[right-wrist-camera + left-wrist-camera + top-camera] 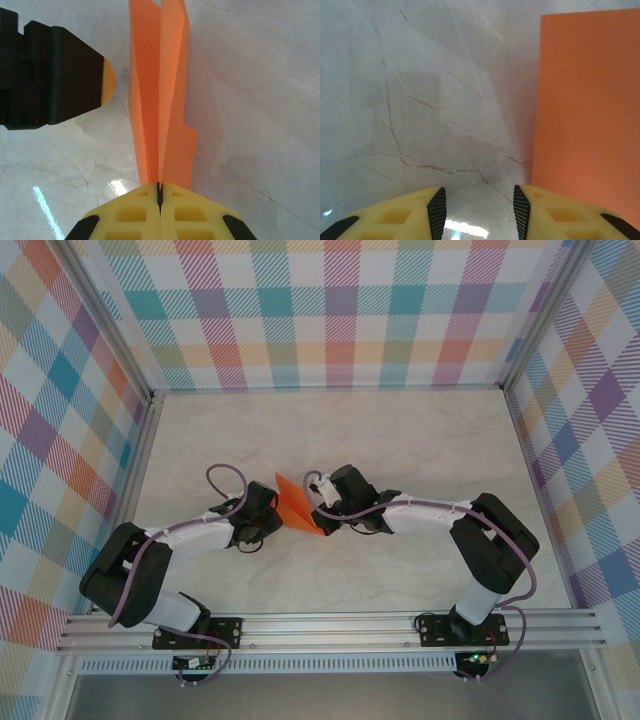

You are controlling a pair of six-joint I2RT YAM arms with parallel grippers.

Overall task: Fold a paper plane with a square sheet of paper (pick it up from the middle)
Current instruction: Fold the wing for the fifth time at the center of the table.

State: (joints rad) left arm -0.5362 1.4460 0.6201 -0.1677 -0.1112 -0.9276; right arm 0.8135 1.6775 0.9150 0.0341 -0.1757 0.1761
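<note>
Clamping the near end of the paper plane point(160, 100) between the right gripper's point(160, 192) pressed-together fingers over the table point(400, 440); holding the left gripper's point(479, 210) fingers apart, empty, just left; risking crumpled far folds if bumped sideways.

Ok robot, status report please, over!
Right gripper shut on the paper plane. Left gripper open, empty, beside it. Nothing in the way. Over.

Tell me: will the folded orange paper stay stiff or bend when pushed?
Probably bends: the paper plane is thin and pinched only at one end by the right gripper. Its layers gape, so a push likely spreads them.
</note>
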